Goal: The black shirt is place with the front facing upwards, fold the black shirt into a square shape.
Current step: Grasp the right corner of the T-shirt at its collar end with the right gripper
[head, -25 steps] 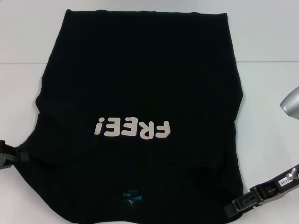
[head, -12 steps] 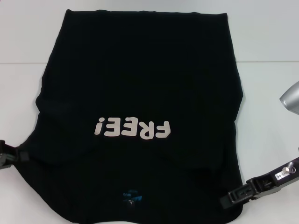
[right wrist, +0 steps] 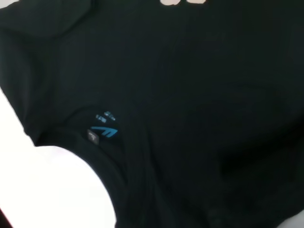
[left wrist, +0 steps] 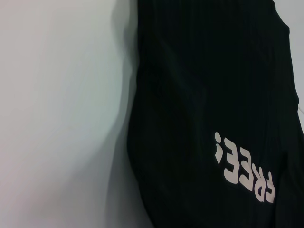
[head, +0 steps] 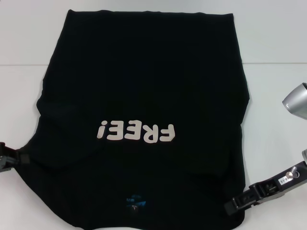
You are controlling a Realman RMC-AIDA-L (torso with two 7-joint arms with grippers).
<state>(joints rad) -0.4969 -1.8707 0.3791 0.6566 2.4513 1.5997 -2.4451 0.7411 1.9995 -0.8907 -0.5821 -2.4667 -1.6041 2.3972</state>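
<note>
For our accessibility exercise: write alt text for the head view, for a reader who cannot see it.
A black shirt lies front up on a white table, its "FREE!" lettering upside down and its blue neck label nearest the camera. The left gripper and right gripper meet its near corners.

From my seat the black shirt (head: 144, 96) covers most of the white table (head: 29, 57), leaving bare strips down both sides and across the far edge — room for an arm to sweep there. My left gripper (head: 7, 162) sits at the shirt's near-left edge, with bare table beyond it. My right gripper (head: 235, 205) is at the near-right hem. A grey arm segment (head: 295, 100) juts in over the right strip — my right gripper's dark arm stands in that lane too.
</note>
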